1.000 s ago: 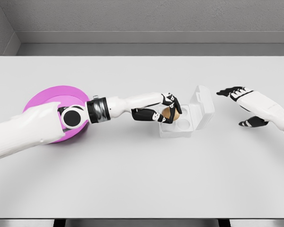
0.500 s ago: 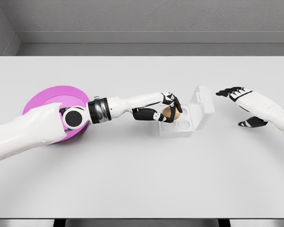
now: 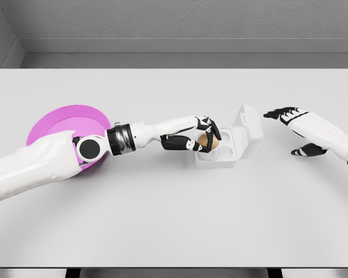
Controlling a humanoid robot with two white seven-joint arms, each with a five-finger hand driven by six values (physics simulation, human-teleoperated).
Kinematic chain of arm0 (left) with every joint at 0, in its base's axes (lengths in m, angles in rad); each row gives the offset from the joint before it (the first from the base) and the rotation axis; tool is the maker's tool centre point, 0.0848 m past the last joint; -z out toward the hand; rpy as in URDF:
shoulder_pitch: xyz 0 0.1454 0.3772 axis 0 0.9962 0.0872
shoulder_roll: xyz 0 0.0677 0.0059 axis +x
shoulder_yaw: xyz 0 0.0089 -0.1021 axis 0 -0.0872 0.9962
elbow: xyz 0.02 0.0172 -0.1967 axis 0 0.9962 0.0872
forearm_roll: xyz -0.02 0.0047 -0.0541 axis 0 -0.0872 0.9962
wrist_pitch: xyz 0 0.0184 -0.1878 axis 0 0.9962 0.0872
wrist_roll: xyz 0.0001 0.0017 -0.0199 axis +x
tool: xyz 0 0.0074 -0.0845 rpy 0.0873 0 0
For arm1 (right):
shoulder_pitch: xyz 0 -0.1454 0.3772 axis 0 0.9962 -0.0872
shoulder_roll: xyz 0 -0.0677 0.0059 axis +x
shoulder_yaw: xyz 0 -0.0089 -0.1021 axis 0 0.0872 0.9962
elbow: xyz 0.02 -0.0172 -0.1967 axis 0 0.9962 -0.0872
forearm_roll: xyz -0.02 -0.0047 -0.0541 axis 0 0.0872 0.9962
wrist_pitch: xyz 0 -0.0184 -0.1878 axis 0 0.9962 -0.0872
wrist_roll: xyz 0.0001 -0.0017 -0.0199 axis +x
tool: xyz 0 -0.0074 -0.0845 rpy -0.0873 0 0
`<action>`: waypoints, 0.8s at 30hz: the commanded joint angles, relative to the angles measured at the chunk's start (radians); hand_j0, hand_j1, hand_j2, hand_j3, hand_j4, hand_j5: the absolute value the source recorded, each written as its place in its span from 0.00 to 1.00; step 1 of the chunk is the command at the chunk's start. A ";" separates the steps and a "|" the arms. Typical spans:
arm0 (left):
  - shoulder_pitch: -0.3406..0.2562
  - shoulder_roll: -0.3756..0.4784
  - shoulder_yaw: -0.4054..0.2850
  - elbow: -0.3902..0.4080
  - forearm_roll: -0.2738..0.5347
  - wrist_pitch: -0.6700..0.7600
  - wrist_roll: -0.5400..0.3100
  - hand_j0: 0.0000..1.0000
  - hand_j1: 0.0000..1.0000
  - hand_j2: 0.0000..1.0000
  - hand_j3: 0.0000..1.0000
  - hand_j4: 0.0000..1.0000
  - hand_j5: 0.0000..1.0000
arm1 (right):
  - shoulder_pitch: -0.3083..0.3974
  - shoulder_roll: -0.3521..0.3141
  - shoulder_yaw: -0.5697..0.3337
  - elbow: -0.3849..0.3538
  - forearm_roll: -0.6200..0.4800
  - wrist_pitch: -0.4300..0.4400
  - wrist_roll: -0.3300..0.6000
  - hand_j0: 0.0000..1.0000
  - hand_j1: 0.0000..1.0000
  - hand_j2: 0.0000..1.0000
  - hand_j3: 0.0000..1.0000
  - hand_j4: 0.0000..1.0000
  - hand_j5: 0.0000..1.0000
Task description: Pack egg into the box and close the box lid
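Egg [image 3: 207, 141] upright in left hand [image 3: 198, 136]

White table [image 3: 162, 220], pink plate [image 3: 58, 124] at left, open white box [image 3: 235, 145] right of centre

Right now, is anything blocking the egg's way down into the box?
Nothing visible does. The left hand holds the egg just over the box, whose lid stands open on the far right side, clear of the cups.
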 commanded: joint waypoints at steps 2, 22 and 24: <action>0.000 0.000 0.001 0.009 0.008 0.000 0.001 0.28 0.28 0.28 0.28 0.28 0.28 | 0.000 -0.001 0.003 0.000 -0.007 0.002 -0.001 1.00 1.00 1.00 1.00 1.00 1.00; -0.003 -0.031 0.004 0.043 0.008 0.000 0.002 0.28 0.28 0.28 0.28 0.28 0.28 | 0.000 -0.001 0.003 0.000 -0.008 0.002 -0.001 1.00 1.00 1.00 1.00 1.00 1.00; -0.003 -0.033 0.004 0.045 0.008 0.000 0.001 0.28 0.28 0.28 0.28 0.28 0.28 | 0.000 -0.001 0.003 0.000 -0.007 0.002 -0.001 1.00 1.00 1.00 1.00 1.00 1.00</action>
